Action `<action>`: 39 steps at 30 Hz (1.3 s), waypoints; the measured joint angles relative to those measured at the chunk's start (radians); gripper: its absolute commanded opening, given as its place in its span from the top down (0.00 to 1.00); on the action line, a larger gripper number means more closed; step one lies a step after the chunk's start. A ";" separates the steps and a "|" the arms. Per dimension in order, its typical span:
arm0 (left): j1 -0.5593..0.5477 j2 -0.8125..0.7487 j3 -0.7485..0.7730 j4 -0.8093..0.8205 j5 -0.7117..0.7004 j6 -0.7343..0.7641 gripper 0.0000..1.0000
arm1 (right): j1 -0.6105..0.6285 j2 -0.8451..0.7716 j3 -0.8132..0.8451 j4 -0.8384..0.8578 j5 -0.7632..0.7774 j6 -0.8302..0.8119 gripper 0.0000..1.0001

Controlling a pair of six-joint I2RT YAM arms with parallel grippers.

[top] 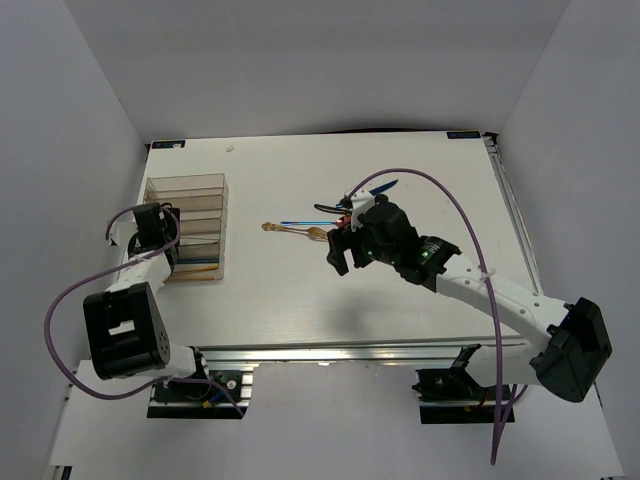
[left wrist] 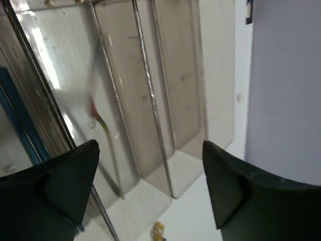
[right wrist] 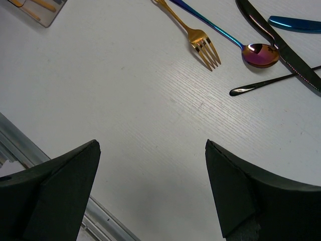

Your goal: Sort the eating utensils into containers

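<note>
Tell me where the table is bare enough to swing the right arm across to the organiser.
Bare table runs between the organiser and the gold fork, down to the near rail, under the open right gripper. Crowded: gold fork, iridescent spoon and dark knife lie close together just beyond that gripper; skirt them on the near side.

We see a white table (top: 290,300). Plain pale walls (top: 300,60) box it on three sides. Aluminium rail (top: 330,352) along its near edge.

No text, label or number can be read anywhere.
</note>
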 measured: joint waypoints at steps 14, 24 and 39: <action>0.000 -0.208 0.397 -0.405 -0.049 0.249 0.02 | -0.077 0.229 0.173 -0.067 -0.042 -0.029 0.11; 0.000 -0.437 0.288 -0.508 0.162 0.609 0.02 | -0.084 0.562 0.453 -0.101 -0.138 -0.274 0.33; -0.002 -0.719 -0.077 -0.370 0.517 0.752 0.02 | -0.085 0.957 0.747 -0.155 -0.157 -0.562 0.48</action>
